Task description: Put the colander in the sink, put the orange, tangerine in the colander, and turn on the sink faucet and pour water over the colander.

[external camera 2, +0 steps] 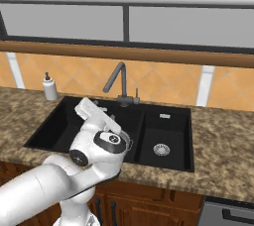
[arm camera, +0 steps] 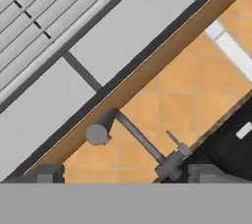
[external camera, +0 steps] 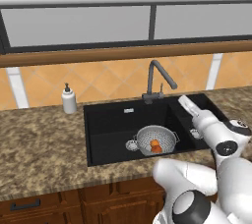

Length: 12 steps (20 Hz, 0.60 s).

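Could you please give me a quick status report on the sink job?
Gripper open, empty, aimed at sink faucet. Colander in sink, orange fruit inside. No water running. Nothing between the fingers and the lever.

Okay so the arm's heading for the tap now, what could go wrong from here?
1. The faucet has a thin side lever; the open tool could slip past it or hit the spout.
2. The spout ends over the larger basin, while the colander sits forward there, so water may miss it.
3. Only orange-coloured fruit shows in the colander, and I cannot tell whether both pieces are there.
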Tool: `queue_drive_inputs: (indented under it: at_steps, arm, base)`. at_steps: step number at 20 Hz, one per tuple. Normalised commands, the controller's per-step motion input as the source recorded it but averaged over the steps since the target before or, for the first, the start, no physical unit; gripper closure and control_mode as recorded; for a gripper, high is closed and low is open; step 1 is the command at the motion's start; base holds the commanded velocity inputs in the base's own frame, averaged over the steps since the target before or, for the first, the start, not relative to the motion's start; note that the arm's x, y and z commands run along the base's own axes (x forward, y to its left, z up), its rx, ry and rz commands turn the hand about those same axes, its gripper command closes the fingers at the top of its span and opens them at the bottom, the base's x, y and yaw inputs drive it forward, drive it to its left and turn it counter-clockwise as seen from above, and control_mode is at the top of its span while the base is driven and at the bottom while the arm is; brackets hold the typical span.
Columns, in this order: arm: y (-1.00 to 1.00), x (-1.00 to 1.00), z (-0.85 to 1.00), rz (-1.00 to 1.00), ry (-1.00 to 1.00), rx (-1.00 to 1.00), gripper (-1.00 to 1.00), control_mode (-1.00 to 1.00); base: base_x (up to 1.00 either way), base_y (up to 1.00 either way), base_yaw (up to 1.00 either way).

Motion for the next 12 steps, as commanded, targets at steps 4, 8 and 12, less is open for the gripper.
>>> queue_drive_inputs:
  at_steps: [4, 8, 12]
  arm:
    - [-0.18, -0.4, 0.23, -0.05, -0.29, 0.44, -1.0, -1.0]
    - [-0.05, -0.56, 0.26, -0.04, -0.33, 0.29, -1.0, -1.0]
    - [-0.03, -0.39, 0.53, 0.0, -0.13, 0.45, -1.0, -1.0]
  base:
    - [0.0, 0.0, 0.0]
    - [0.0, 0.0, 0.0]
    - [0.0, 0.0, 0.0]
